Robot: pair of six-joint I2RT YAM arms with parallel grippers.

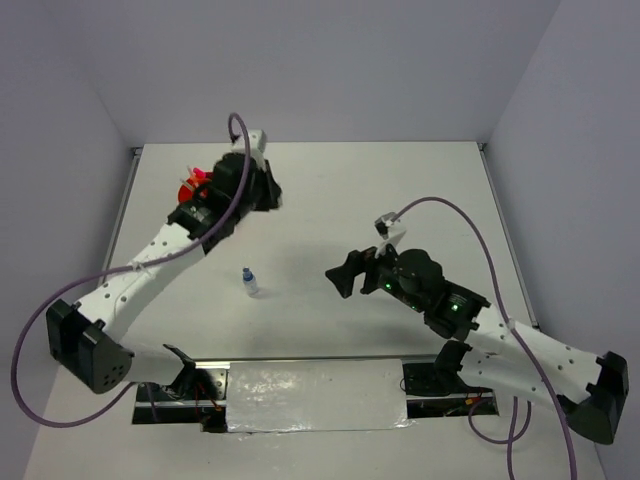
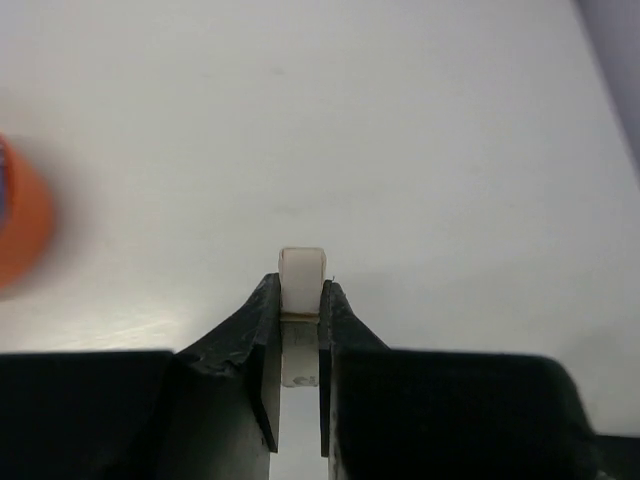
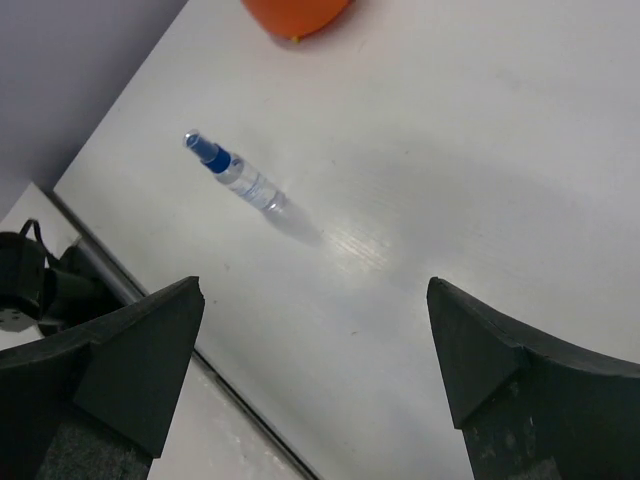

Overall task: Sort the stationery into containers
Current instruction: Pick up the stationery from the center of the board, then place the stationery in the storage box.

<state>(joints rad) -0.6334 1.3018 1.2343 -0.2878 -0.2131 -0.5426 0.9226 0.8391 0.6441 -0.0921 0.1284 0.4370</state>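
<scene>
My left gripper (image 2: 300, 300) is shut on a beige-white eraser (image 2: 301, 272) that sticks out past the fingertips, held above the white table. In the top view the left gripper (image 1: 264, 190) is left of centre, just right of the orange organiser (image 1: 190, 185), which the arm partly hides. The organiser shows as a blurred orange edge in the left wrist view (image 2: 20, 225). A blue-capped clear bottle (image 1: 249, 283) stands on the table between the arms. My right gripper (image 1: 343, 272) is open and empty, to the right of the bottle (image 3: 240, 180). The organiser's edge (image 3: 295, 15) shows at the top of the right wrist view.
Pink and red item tips (image 1: 200, 172) stick up from the organiser. The table's near edge with a metal rail (image 1: 310, 395) lies by the arm bases. Grey walls enclose the table on three sides.
</scene>
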